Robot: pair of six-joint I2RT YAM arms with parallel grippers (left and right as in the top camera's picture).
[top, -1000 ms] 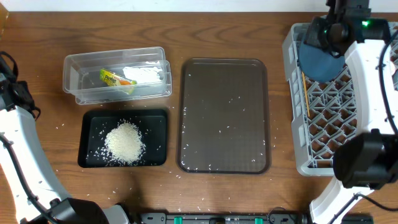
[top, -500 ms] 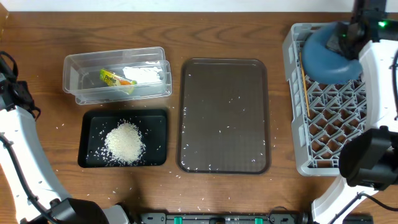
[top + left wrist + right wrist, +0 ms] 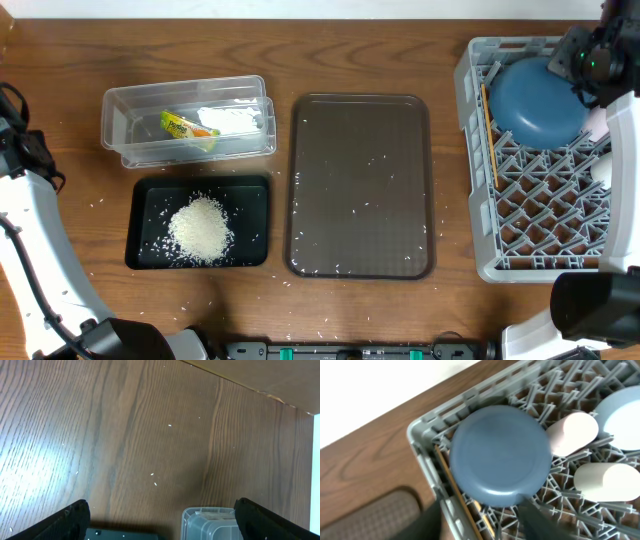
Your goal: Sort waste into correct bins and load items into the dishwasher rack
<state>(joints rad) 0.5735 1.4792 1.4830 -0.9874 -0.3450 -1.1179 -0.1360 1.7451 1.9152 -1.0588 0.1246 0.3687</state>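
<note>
The dark-blue bowl [image 3: 538, 100] lies upside down in the rack's [image 3: 472, 220] far-left corner, likely to drain. The right tool [image 3: 479, 510] hovers above it, parted, holding nothing. The left tool [image 3: 162, 515] is wide and empty over the table [image 3: 125, 435].

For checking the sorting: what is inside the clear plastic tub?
Inside the clear tub lie a yellow-green snack wrapper and, beside it, a crumpled white napkin. Whether anything lies under them cannot be seen.

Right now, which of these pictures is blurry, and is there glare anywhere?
Right wrist view: soft all over, and the dark-blue bowl has a smeared rim. Left wrist view: crisp wood grain, with a pale glare patch on the table at lower left. Overhead view: evenly lit and sharp, with single grains visible around the rice pile.
</note>
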